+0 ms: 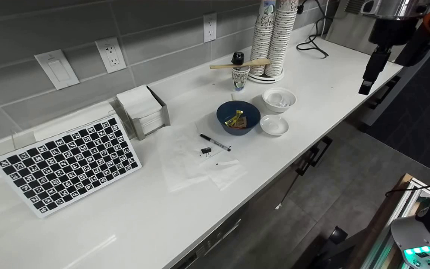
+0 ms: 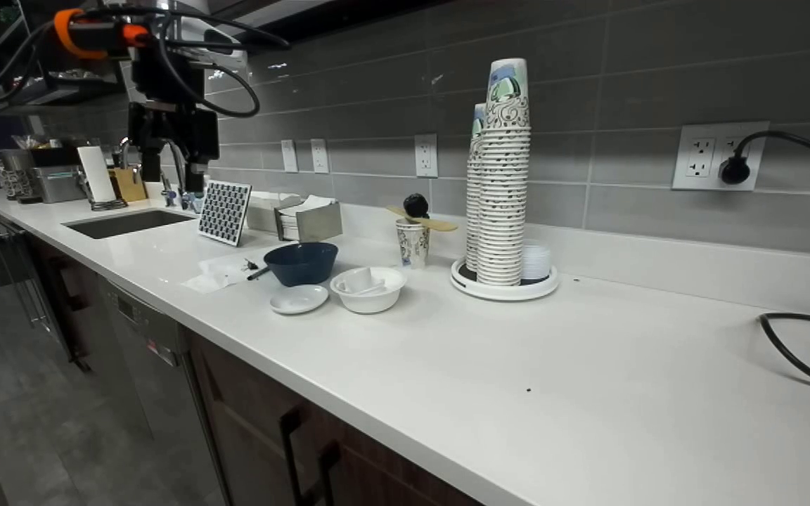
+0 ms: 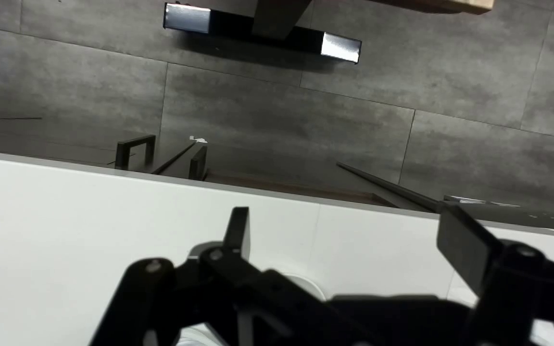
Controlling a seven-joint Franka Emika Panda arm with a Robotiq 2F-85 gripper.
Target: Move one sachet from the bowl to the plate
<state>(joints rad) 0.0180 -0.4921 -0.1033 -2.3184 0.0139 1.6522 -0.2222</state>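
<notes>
The dark blue bowl [image 1: 251, 111] stands on the counter; it also shows in an exterior view [image 2: 302, 267]. A yellow sachet [image 1: 233, 118] and a brown sachet [image 1: 240, 123] lie in it. The small white plate [image 1: 274, 125] sits beside the bowl with nothing on it and shows in both exterior views [image 2: 299, 299]. My gripper [image 2: 173, 177] hangs high above the counter, apart from the bowl and plate. Its fingers are wide apart and empty in the wrist view [image 3: 349, 233]. There, part of a white rim [image 3: 308, 284] shows behind the gripper; the sachets are out of view.
A deeper white dish [image 1: 291, 98] holding small white items stands beside the plate. A patterned cup [image 1: 239, 79] with a wooden utensil across it and tall cup stacks [image 1: 261, 48] stand behind. A marker [image 1: 215, 142], binder clip [image 1: 206, 150], papers, napkin holder [image 1: 142, 112] and checkered board [image 1: 69, 164] are nearby.
</notes>
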